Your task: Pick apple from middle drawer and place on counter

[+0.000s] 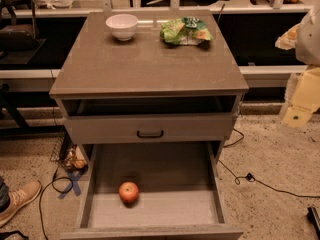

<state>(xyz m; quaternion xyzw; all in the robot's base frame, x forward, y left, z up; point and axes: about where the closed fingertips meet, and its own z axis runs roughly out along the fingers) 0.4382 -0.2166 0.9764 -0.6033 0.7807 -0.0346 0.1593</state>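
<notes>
The apple, small and red-orange, lies on the pale plank floor of the middle drawer, left of centre. The drawer is pulled fully out at the bottom of the cabinet. The counter is the grey-brown top slab above it. My gripper is at the right edge of the view, beside the cabinet at about the height of the counter's edge. It is well above and to the right of the apple and touches nothing.
A white bowl and a green-and-yellow foil snack bag sit at the back of the counter. A flat drawer front with a black handle is above the open drawer. Cables and a shoe lie on the floor.
</notes>
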